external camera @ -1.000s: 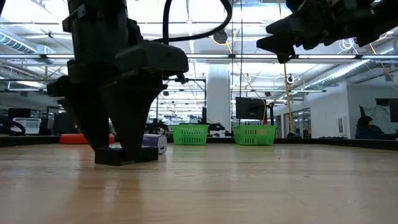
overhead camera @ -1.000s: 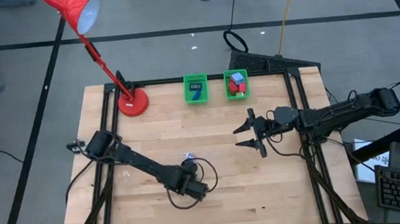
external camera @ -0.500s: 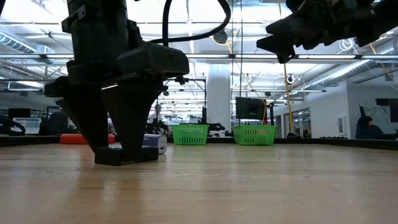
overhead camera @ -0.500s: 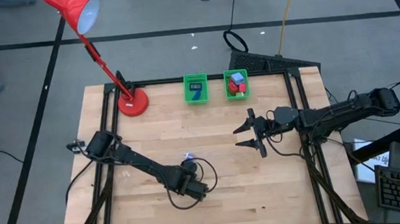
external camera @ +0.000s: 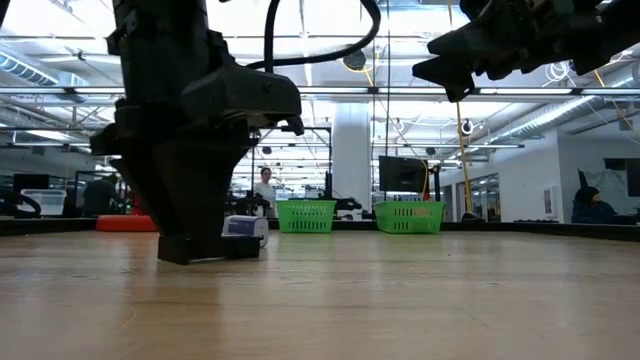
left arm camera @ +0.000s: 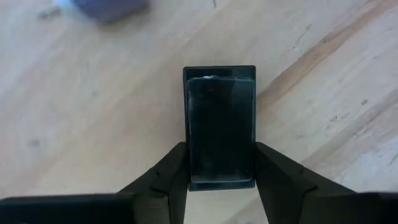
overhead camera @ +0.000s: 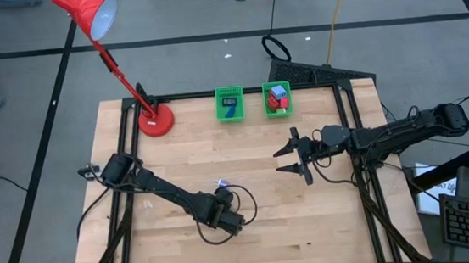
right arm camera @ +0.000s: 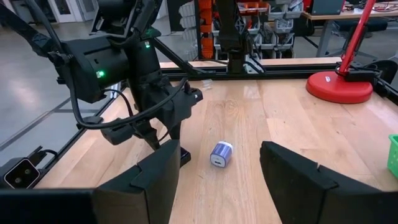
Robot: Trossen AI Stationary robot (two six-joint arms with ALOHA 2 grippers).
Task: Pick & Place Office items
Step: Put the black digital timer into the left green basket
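Left tool (left arm camera: 220, 163) now closing its 2 fingers against the flat black oblong block (left arm camera: 221, 127) on the wooden desk (overhead camera: 266, 205), earlier spread wider, right tool (overhead camera: 291, 156) hovering open, unchanged

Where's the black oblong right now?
In the left wrist view, the black oblong lies flat on the table between the left gripper fingers, which touch its sides.

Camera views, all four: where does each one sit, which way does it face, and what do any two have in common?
High: overhead, straight down; both arms, table.
Low: table height, facing the green baskets; left gripper fills its near side.
Left wrist: down past its fingers closing on a black oblong.
Right wrist: past the open right gripper toward the left arm.
Shared: low and right wrist both show the small bluish item.
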